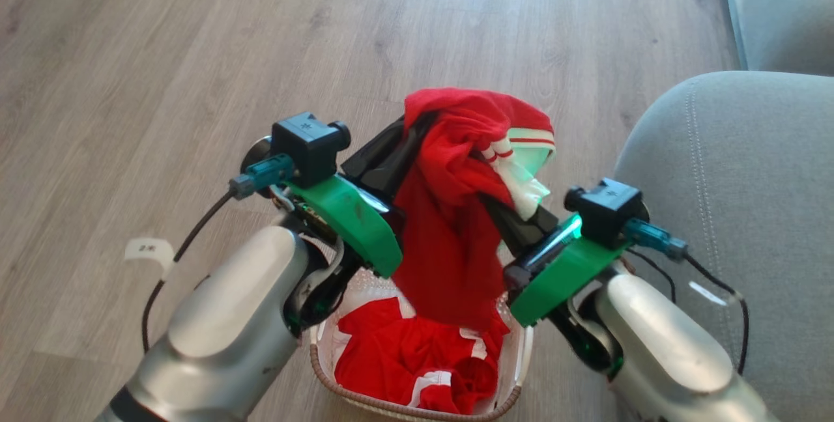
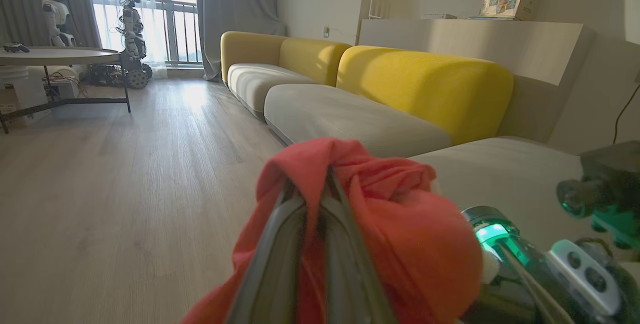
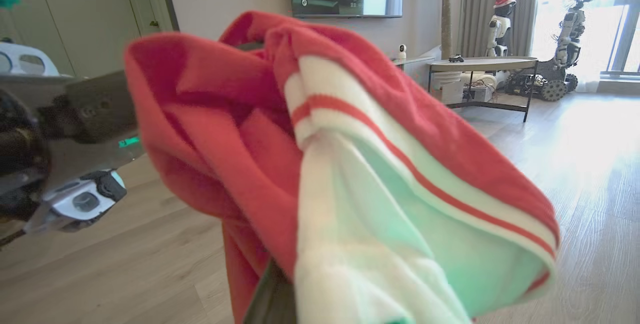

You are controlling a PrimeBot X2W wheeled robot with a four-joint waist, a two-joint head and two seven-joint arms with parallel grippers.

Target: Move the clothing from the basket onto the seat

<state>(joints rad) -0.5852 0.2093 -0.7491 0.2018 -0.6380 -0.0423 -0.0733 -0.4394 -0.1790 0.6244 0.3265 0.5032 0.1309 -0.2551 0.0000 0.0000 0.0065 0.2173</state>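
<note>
Pale wood-plank floor borders the grey-green seat.

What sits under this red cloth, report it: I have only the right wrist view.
Observer: The basket stands on the floor, under the lifted garment.
Operator: List what is left inside it.
Observer: One other red garment lies crumpled in it.
</note>
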